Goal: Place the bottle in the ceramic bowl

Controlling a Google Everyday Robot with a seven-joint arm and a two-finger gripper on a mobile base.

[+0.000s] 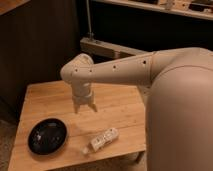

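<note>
Your bottle: small, white, elongated, with faint label marks. It lies on its side near the front edge of the wooden table, narrow cap end pointing front-left toward the bowl. Your bowl: round, shallow, glossy black, sitting upright at the table's front-left corner in the view, near the bottle but apart from it. Your gripper: hangs over mid-table behind both, fingers spread, touching neither.
</note>
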